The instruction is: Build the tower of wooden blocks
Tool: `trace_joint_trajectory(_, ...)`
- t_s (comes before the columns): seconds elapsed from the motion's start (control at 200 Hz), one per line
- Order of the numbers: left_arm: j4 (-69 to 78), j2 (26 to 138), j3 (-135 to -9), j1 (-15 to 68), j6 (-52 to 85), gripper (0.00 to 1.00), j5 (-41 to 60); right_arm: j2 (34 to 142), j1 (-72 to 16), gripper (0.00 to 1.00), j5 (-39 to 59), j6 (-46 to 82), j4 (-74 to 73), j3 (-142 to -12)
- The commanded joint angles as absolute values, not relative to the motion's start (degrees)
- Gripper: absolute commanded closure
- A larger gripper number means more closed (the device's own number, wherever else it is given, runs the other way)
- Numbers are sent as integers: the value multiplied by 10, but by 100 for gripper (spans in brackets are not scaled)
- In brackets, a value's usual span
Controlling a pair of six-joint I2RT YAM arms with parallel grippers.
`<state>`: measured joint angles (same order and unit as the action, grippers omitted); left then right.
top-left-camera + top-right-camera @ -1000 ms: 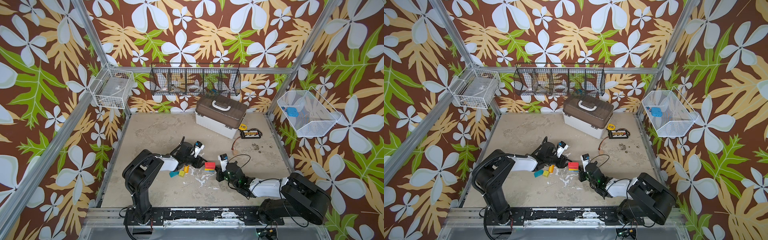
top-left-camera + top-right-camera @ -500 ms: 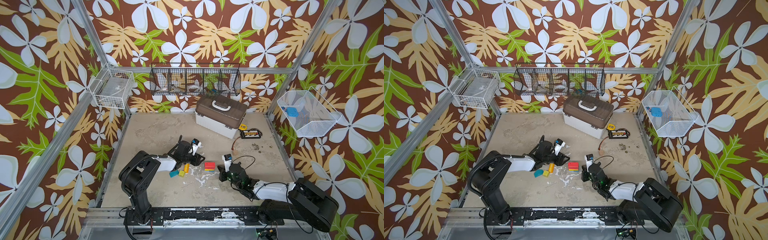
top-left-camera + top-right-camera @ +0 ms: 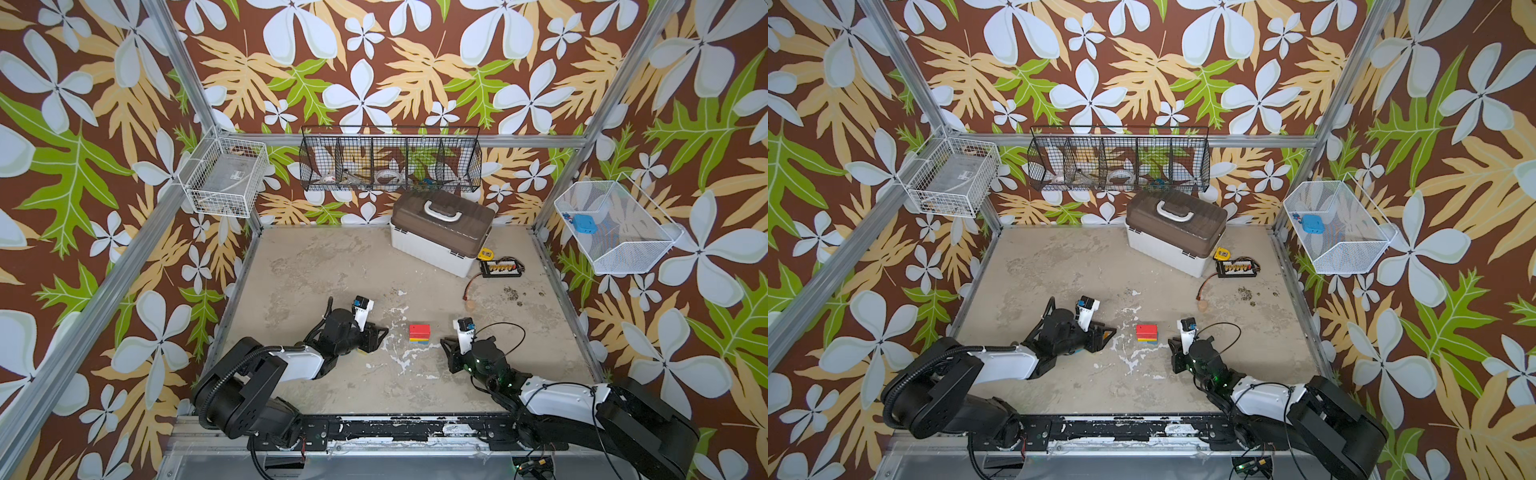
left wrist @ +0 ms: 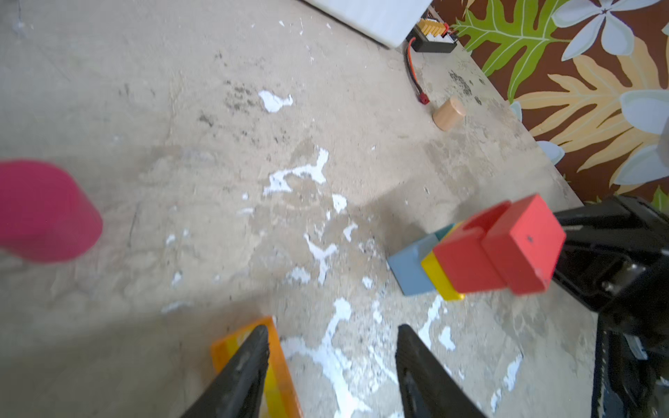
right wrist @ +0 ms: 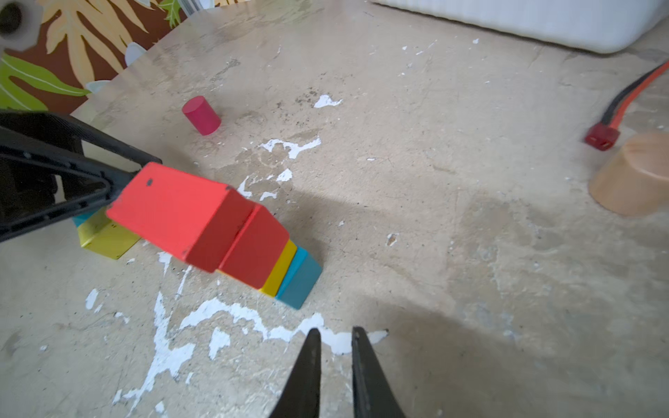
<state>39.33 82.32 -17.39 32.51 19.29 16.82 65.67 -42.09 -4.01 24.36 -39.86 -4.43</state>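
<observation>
The tower (image 3: pixel 419 333) (image 3: pixel 1146 333) stands mid-table: a blue block at the base, a yellow one, then two red ones (image 5: pixel 202 220) (image 4: pixel 499 249). My left gripper (image 4: pixel 332 329) (image 3: pixel 379 335) is open just left of the tower, with nothing between its fingers. One finger lies over an orange block (image 4: pixel 280 365). A yellow block (image 5: pixel 105 237) and a teal one sit under it. My right gripper (image 5: pixel 336 331) (image 3: pixel 448 348) is right of the tower, its jaws a narrow gap apart and holding nothing. A pink cylinder (image 5: pixel 201 115) and a bare wood cylinder (image 5: pixel 633 173) (image 3: pixel 470 305) lie loose.
A white case with a brown lid (image 3: pixel 440 232) stands at the back right, with a charger board (image 3: pixel 500 268) beside it. A red and black cable (image 5: pixel 601 139) ends near the bare wood cylinder. Wire baskets hang on the walls.
My right gripper has drawn back a little from the tower and its jaws have parted slightly. My left arm has swung toward the front and now covers the loose teal and orange blocks.
</observation>
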Motion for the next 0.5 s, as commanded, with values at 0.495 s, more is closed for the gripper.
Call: trace_joint_trajectory(0.495, 550, 839, -136, 419, 188, 35, 89, 678, -432, 83, 13, 206, -478, -47)
